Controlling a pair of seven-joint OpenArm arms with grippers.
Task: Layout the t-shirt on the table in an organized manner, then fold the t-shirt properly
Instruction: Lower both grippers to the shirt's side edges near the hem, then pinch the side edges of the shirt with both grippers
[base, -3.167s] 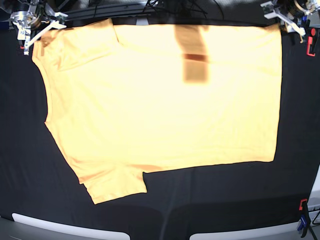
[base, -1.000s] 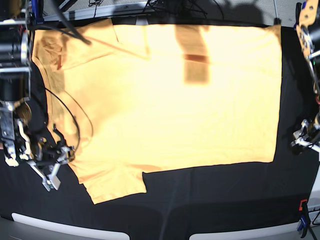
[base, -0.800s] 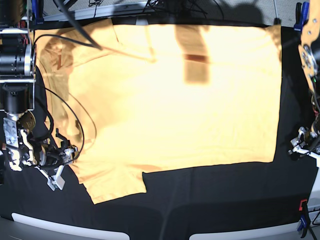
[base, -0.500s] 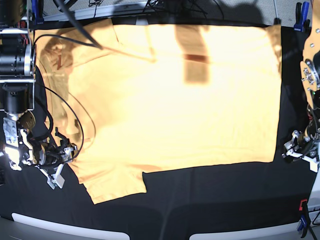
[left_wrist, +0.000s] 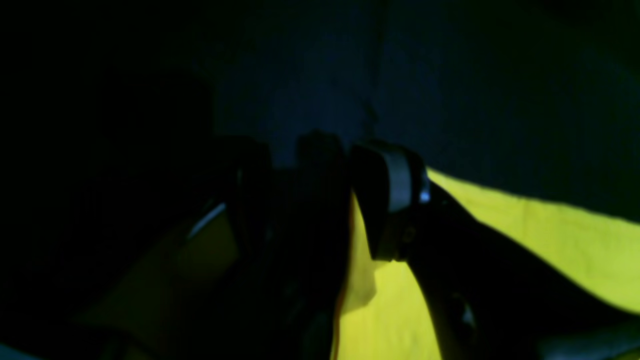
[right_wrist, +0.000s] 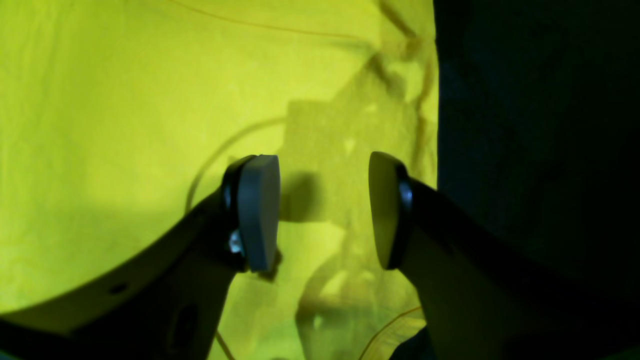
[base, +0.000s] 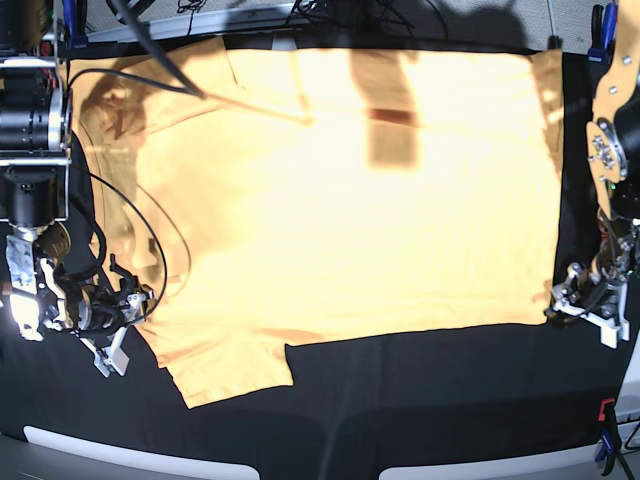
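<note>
T-shirt (base: 350, 200) lies flat; folding begins. Both hands, right (base: 122, 325) and left (base: 580, 305), gape empty at its near corners, needing to pinch hems.

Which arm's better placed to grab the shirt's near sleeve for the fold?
Right. Its open hand sits right beside the near sleeve of the pale orange cotton t-shirt. The left hand is at the opposite hem corner, across the whole shirt.
</note>
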